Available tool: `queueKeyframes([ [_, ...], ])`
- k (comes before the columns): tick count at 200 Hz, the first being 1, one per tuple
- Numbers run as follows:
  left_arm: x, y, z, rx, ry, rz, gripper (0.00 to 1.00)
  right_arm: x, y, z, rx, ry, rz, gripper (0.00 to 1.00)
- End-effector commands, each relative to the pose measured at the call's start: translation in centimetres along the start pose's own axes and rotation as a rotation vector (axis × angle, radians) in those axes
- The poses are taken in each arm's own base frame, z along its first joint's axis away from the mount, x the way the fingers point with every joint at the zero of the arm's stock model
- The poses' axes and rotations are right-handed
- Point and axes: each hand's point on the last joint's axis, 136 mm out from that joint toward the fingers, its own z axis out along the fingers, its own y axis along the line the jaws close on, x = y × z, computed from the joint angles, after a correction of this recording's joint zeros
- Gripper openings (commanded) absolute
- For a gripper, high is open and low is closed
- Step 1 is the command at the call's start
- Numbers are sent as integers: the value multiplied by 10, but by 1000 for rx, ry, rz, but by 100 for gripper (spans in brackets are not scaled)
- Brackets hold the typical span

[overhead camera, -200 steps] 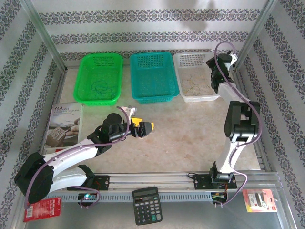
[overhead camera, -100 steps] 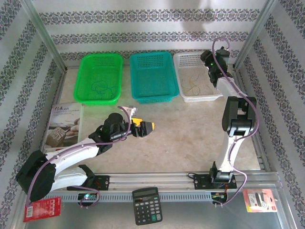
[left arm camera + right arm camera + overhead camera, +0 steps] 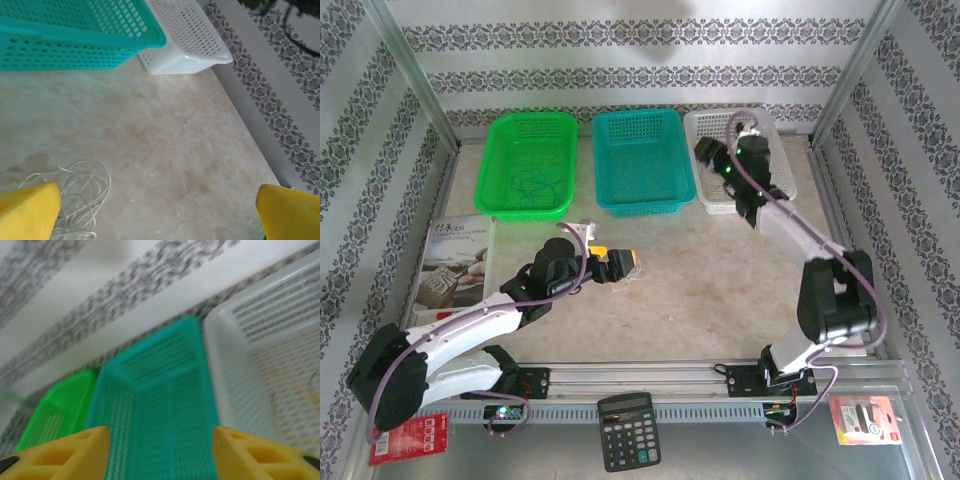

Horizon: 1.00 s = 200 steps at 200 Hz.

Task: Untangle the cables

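Left gripper point(image 3: 157, 207) spread wide over the pale cable point(image 3: 80, 192) on the table point(image 3: 175, 150); right gripper point(image 3: 160, 450) empty, jaws apart, by the white basket point(image 3: 225, 355). Looks like pickup: we'd centre, drop, pinch it

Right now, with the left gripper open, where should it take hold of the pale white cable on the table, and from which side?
Probably the bunched middle of the pale white cable, where its loops overlap. It lies flat and loose on the table, so come straight down from above. The left gripper would first need shifting, since the coil sits beside one finger.
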Motion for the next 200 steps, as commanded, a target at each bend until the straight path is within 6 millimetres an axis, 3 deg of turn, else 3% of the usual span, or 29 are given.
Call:
queueKeyframes([
  [1,-17,9,-11,-81,-49,-1,100,37,22,-27,-60,49,-88,57],
  [24,-25,20,-20,-145,-74,-1,100,98,40,-51,-107,160,-146,57],
  [56,-39,33,-29,-215,-123,-5,100,174,45,-68,-144,323,-186,57],
  [107,-61,40,-45,-261,-159,-39,100,260,52,-64,-216,577,-294,58],
  [151,-73,54,-54,-265,-156,-151,100,302,51,-49,-210,698,-353,57],
  [200,-76,55,-60,-260,-162,-158,100,313,48,-30,-189,721,-382,52],
])
